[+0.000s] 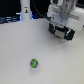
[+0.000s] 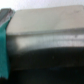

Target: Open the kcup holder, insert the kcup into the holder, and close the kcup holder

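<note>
The kcup, a tiny pod with a bright green top, lies alone on the white table toward the front. My gripper hangs well behind it, toward the exterior view's right, close to the table. Dark shapes under the white hand merge with its fingers, so I cannot pick out the kcup holder there. In the wrist view a blurred dark face with a grey band, likely the kcup holder, sits very close. A teal fingertip shows at the frame's edge. Whether the jaws are open or shut does not show.
A tall white cylindrical post with black marks stands at the back, toward the exterior view's left. Dark clutter lines the far edge of the table behind it.
</note>
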### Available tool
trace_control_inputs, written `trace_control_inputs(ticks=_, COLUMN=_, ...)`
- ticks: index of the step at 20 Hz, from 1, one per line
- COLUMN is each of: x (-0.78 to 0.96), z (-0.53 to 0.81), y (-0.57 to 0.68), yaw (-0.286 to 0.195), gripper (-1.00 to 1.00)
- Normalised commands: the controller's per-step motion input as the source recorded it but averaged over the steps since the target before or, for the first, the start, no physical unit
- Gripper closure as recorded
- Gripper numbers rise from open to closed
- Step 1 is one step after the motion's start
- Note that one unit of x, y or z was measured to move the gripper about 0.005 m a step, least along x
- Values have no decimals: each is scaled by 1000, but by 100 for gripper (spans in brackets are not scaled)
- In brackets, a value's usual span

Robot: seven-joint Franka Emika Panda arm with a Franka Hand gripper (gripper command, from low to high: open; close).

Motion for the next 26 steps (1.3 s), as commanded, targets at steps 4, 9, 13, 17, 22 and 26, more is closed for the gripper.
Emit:
trace_control_inputs(ticks=4, x=925, z=207, y=-281, yaw=-81, gripper=100)
trace_control_inputs(ticks=9, x=908, z=190, y=-313, yaw=-82, gripper=100)
trace_control_inputs(ticks=13, x=860, z=167, y=-378, yaw=-73, gripper=100)
trace_control_inputs(ticks=17, x=786, z=155, y=-405, yaw=-65, gripper=100)
trace_control_inputs(ticks=22, x=398, z=114, y=-254, yaw=-42, gripper=-100)
trace_control_inputs(ticks=26, x=353, z=241, y=-257, yaw=-88, gripper=-100)
